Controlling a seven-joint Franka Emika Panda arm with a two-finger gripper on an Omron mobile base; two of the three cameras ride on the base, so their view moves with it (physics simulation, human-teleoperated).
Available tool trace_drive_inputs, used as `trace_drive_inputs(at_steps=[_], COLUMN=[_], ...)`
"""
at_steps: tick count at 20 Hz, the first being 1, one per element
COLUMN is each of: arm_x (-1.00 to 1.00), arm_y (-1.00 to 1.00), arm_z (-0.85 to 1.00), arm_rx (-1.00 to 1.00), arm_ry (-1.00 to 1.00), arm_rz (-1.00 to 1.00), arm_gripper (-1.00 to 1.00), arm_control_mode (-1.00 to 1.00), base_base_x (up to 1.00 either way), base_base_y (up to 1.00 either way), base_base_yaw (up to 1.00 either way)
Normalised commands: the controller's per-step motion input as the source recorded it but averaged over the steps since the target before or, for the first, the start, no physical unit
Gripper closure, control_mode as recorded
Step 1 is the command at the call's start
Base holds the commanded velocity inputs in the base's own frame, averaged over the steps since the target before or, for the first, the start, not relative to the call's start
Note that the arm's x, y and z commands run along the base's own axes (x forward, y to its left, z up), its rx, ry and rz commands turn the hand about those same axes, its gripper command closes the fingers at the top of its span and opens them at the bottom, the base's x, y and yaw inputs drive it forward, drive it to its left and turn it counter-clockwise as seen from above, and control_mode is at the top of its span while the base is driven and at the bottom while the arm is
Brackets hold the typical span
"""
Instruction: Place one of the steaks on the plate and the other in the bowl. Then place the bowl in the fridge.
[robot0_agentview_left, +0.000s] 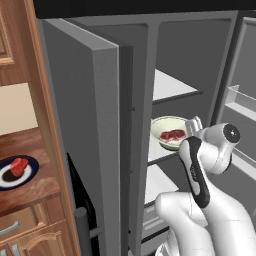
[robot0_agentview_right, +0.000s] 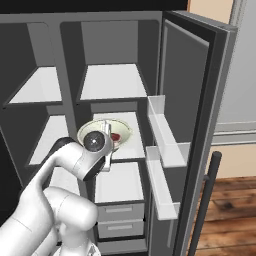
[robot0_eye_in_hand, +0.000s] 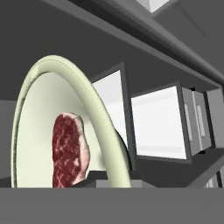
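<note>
- The bowl (robot0_agentview_left: 169, 131) is a shallow, round, pale cream-green dish; it sits right of centre in the left base view, over a white middle shelf (robot0_agentview_left: 160, 153) inside the open fridge (robot0_agentview_left: 100, 125).
- In the right base view the same bowl (robot0_agentview_right: 106, 131) lies left of centre, partly covered by the arm's wrist.
- A steak (robot0_agentview_left: 173, 134) lies in the bowl: a small raw red slab with pinkish marbling, seen in the right base view as a red patch (robot0_agentview_right: 116, 136) by the wrist.
- In the hand view the bowl (robot0_eye_in_hand: 57, 118) looks rolled on edge at centre left, its thick pale rim curving from the upper left down to the bottom centre, with the steak (robot0_eye_in_hand: 69, 150) against its inner face, dark red with a pale fatty edge.
- The gripper (robot0_agentview_left: 194, 123) sits at the bowl's right rim in the left base view; its jaws are closed tight, pinching the bowl's rim.
- The second steak (robot0_agentview_left: 19, 166) rests on the dark navy plate (robot0_agentview_left: 31, 172) at the lower left of the left base view, on a wooden counter (robot0_agentview_left: 30, 192).
- The fridge's grey doors stand open, showing white shelves and drawers (robot0_agentview_right: 120, 220) lower down in the right base view.
</note>
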Motion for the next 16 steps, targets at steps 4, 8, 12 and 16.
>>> trace_drive_inputs(at_steps=[4, 8, 12, 16], arm_x=[0.33, 0.19, 0.19, 0.31], arm_y=[-0.16, -0.05, 0.00, 0.00], arm_z=[-0.14, -0.13, -0.08, -0.25], arm_rx=[0.00, 0.00, 0.00, 0.00], arm_ry=[-0.02, 0.00, 0.01, 0.01], arm_rz=[-0.01, -0.05, 0.00, 0.00], arm_gripper=[1.00, 1.00, 1.00, 1.00], arm_control_mode=[-1.00, -1.00, -1.00, -1.00], base_base_x=[0.00, 0.00, 0.00, 0.00], base_base_y=[0.00, 0.00, 0.00, 0.00], base_base_yaw=[0.00, 0.00, 0.00, 0.00])
